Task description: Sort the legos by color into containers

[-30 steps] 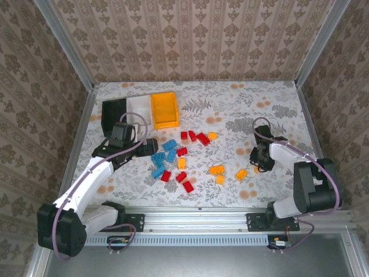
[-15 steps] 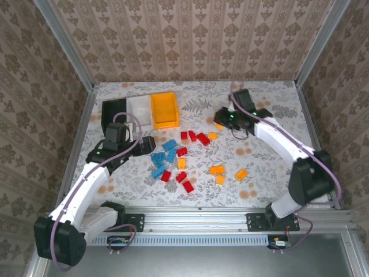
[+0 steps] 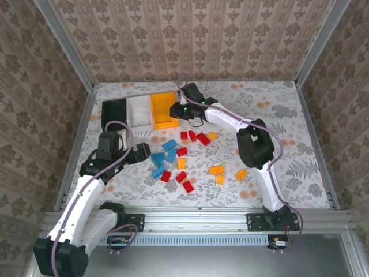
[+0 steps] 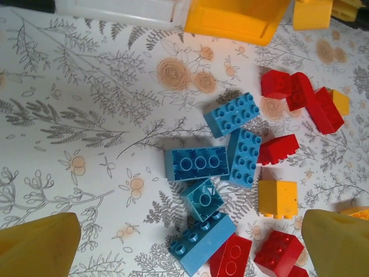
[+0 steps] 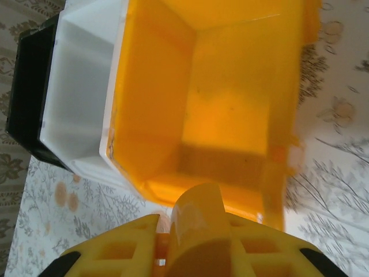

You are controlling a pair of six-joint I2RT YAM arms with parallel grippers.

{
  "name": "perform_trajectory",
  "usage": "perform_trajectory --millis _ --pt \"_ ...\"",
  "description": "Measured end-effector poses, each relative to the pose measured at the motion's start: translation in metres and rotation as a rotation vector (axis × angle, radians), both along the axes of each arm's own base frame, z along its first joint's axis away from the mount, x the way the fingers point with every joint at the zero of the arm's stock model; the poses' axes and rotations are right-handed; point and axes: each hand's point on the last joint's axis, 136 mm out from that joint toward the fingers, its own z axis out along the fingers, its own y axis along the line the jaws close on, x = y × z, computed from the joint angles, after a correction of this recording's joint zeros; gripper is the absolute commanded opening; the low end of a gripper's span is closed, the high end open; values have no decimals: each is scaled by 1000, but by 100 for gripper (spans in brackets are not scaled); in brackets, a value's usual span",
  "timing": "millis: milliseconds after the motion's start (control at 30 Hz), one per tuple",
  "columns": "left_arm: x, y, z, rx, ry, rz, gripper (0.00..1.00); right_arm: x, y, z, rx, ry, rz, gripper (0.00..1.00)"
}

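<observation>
No lettering, label or number can be read on the legos [image 4: 199, 163], the containers [image 3: 140, 108] or the tabletop [image 3: 277, 121].

The table [image 3: 277, 104] carries a pale cloth printed with grey fern leaves and small orange flowers. Behind the table and along both its sides stand walls [image 3: 196, 40] papered in a beige and brown damask pattern. They meet at the table's far corners in slanting aluminium posts [image 3: 64, 43]. An aluminium rail [image 3: 196, 214] runs along the table's near edge, with a plain grey surface [image 3: 219, 259] just in front of it. Soft, even light falls on the table.
</observation>
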Motion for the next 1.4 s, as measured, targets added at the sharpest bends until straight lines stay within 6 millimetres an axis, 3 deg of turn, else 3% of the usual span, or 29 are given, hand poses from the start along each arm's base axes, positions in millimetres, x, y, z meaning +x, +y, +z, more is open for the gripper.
perform_trajectory --millis 233,400,667,900,1067,1133,1400 --pt "-3 4 -7 -15 26 11 100 23 28 4 -46 -110 23 14" --pt "-3 3 -8 -30 34 8 100 46 37 7 -180 -246 -1 14" --pt "-1 5 -9 -65 48 13 100 54 34 -20 -439 -333 -19 15" --pt "2 5 -12 -93 56 14 100 57 -1 -40 -586 -287 -55 14" --pt "1 4 -13 -103 64 10 100 52 -46 -67 -684 -197 -87 14" --pt "2 3 -13 -105 62 8 100 45 -75 -79 -714 -151 -119 14" --pt "8 1 -11 -115 40 1 100 10 -193 -56 -722 -57 -273 16"
